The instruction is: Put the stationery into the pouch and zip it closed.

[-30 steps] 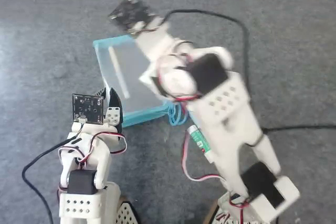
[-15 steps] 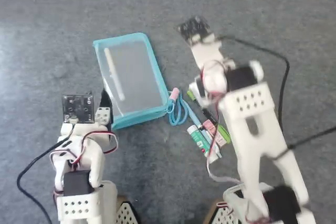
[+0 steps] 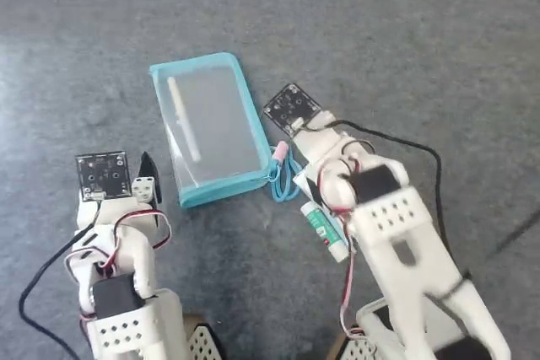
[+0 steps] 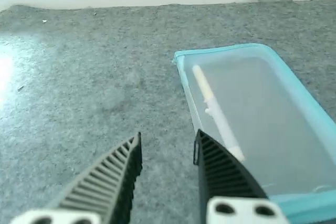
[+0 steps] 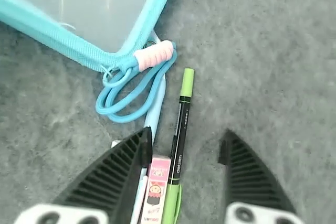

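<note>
High view looks down over table (image 3: 472, 82), wrist views close, low — all share pouch (image 3: 211, 115)

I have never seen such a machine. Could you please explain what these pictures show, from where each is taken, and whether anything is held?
These are two small robot arms at a grey table. One picture looks down from above; the other two come from a camera on each arm's wrist. The left gripper is open near a clear pouch with a turquoise edge; a white pen lies inside. The right gripper is open above loose stationery beside the pouch: a green pen, a blue pen, a small pink item. Neither holds anything.
</note>
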Motion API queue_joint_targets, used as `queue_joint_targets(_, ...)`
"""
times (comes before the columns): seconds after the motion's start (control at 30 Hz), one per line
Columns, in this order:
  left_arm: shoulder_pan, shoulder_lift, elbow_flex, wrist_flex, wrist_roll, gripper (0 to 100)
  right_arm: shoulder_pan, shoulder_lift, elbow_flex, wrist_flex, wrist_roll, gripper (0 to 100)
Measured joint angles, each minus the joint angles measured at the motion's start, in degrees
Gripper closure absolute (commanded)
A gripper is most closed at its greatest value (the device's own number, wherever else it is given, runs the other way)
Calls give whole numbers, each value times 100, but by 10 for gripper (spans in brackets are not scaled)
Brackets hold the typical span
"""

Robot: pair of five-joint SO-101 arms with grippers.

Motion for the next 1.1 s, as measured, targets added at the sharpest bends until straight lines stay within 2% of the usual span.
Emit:
queue_joint_targets(0.2, 141, 0, 26, 0, 0, 840, -114, 1477, -879, -229, 70, 662)
queue_joint_targets(0.27, 158, 0, 97, 0, 0, 840, -237, 1890, -1160, -281, -176, 663)
queue_joint_targets(0.4, 316, 0, 123, 0, 0, 840, -440, 2690, -1767, -308, -1134, 663)
queue_joint_targets(0.6, 501, 0, 246, 0, -53, 840, -431, 3780, -2910, -316, -3411, 663)
queue_joint_targets(0.7, 527, 0, 325, 0, -70, 840, -431, 4158, -3279, -316, -4176, 664)
queue_joint_targets(0.77, 519, 0, 325, 0, -88, 840, -431, 4369, -3385, -316, -4290, 690)
queue_joint_targets(0.87, 519, 0, 325, 0, -88, 840, -440, 4554, -3420, -316, -4273, 781)
queue_joint_targets(1.0, 519, 0, 325, 0, -88, 840, -422, 4730, -3429, -211, -3701, 890)
queue_joint_targets(1.1, 519, 0, 325, 0, -88, 840, -440, 4730, -3429, 255, -3429, 897)
